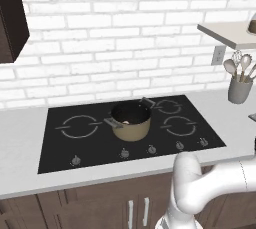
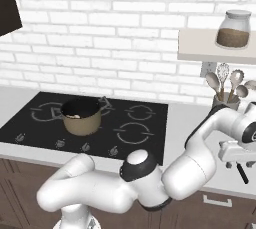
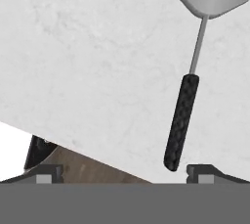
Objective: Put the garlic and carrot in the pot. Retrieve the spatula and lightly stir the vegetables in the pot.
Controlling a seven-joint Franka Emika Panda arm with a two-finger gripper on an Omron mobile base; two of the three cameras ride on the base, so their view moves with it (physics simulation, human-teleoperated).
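Hand view shows the spatula [image 3: 195, 66] lying flat on the pale table [image 3: 88, 61], its dark handle pointing toward the pincer [image 3: 124, 171], whose tips stand wide apart and empty. The step in hand looks like fetching the spatula; next the pincer likely must shift over the handle, descend and close. The arm reaches far right, hand low. The pot [image 1: 131, 121] sits on the cooktop [image 1: 90, 145], something pale inside.

A home kitchen — black cooktop [image 1: 131, 125] set in a pale counter [image 1: 25, 123], white brick wall [image 1: 125, 38], dark wood cabinets [image 1: 100, 208] — with a utensil crock [image 2: 225, 104] near the claw [image 3: 124, 171].
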